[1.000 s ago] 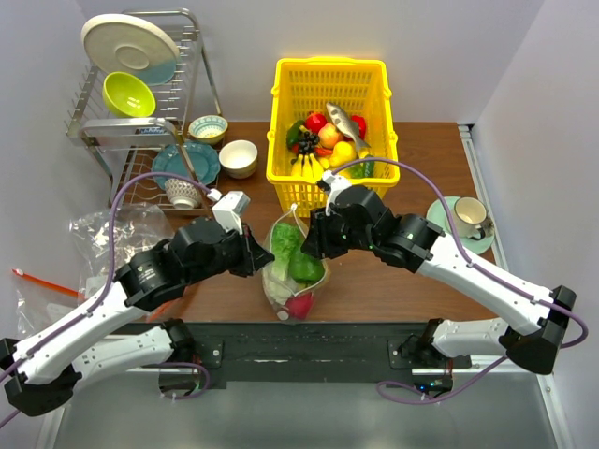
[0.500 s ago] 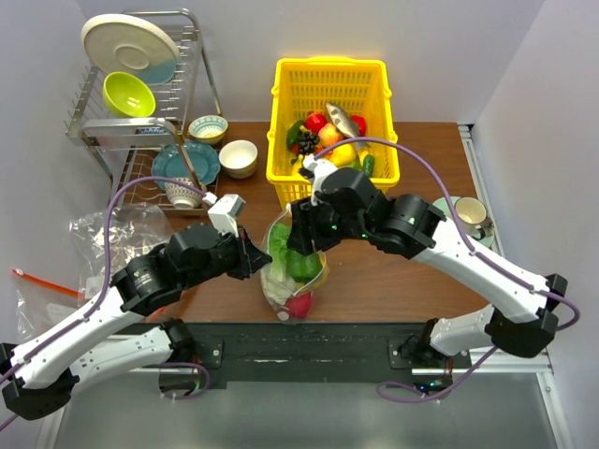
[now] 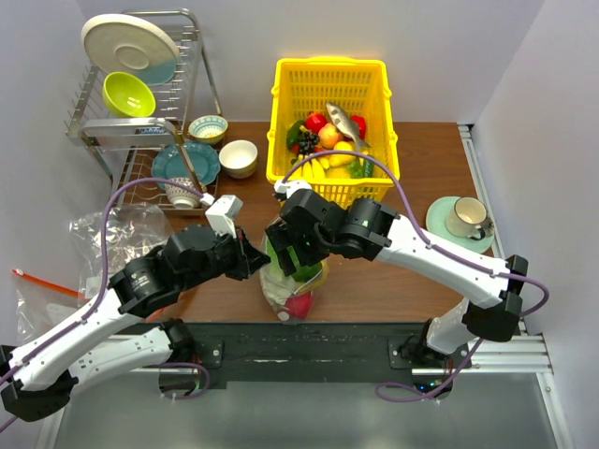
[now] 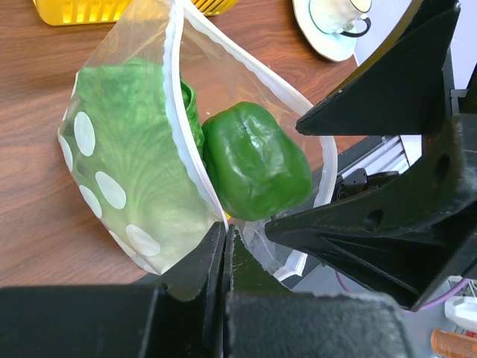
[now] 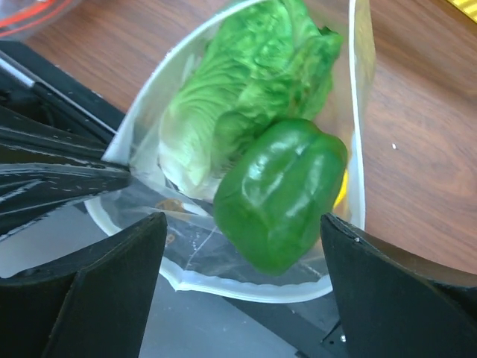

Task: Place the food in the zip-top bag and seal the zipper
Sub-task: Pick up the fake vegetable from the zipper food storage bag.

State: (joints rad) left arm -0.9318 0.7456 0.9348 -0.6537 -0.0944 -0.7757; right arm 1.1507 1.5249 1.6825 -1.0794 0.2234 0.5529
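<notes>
The zip-top bag (image 3: 281, 285), clear with white dots (image 4: 97, 190), is held up open near the table's near edge. It holds lettuce (image 4: 127, 142), a green pepper (image 4: 257, 164) and a pink-red piece (image 3: 299, 305). My left gripper (image 3: 262, 263) is shut on the zipper strip (image 4: 185, 119) at the mouth's left side, seen in the left wrist view (image 4: 224, 233). My right gripper (image 3: 293, 254) hangs open over the bag's mouth. In the right wrist view (image 5: 246, 257) its fingers (image 5: 112, 283) stand wide on either side of the pepper (image 5: 279, 194), beside the lettuce (image 5: 246, 89), not touching it.
A yellow basket (image 3: 328, 84) with more toy food stands just behind the bag. A dish rack (image 3: 140, 112) with plates and bowls is at the back left. A cup on a saucer (image 3: 463, 223) is at the right. Plain clear bags (image 3: 108, 234) lie at the left.
My right gripper has opened over the bag's mouth. The left gripper has kept its hold on the bag's edge and hardly moved.
</notes>
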